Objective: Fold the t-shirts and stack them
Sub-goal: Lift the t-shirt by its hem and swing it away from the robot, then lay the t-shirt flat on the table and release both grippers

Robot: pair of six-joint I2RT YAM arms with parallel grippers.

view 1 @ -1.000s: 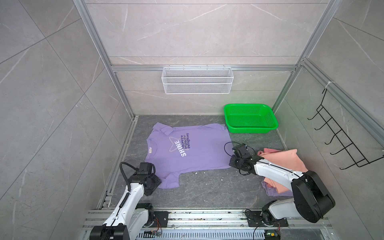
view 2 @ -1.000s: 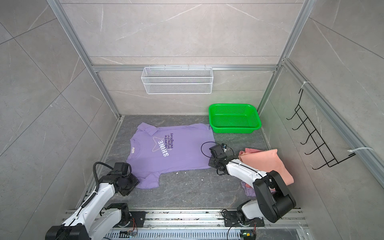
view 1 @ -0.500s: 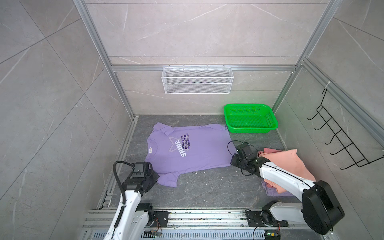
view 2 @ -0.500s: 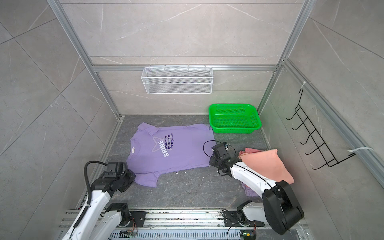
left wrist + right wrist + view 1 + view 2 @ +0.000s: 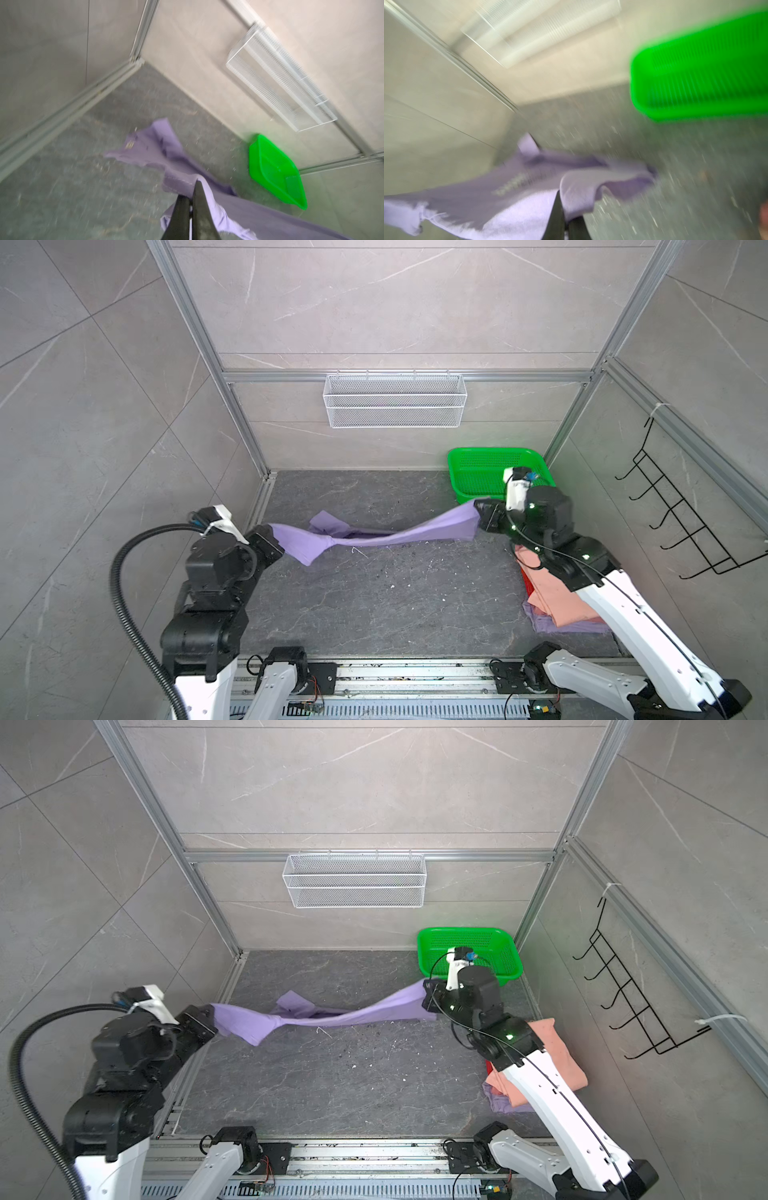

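Top views, both: your left hand (image 5: 271, 532) and right hand (image 5: 478, 515) each pinch one end of the lavender t-shirt (image 5: 374, 536), jaws clamped down on the cloth. The tee spans between them as a sagging, twisted band. Its middle hangs in the air above the tabletop (image 5: 374, 605).

Judgement: you hold both ends so the shirt can be raised and stretched flat for a fold.

Left wrist view: dark fingers (image 5: 202, 212) nipped together on a hem edge. Right wrist view is blurred; fingers (image 5: 555, 220) look closed on fabric, with the print faintly visible.

Arm pose:
- Left arm is raised high by the left wall, forearm angled up and inward.
- Right arm extends forward, wrist raised in front of the green mesh basket (image 5: 490, 450).
- It passes over the salmon pink t-shirt (image 5: 557, 597), which lies folded on a purple tee (image 5: 555, 626) near the right wall.
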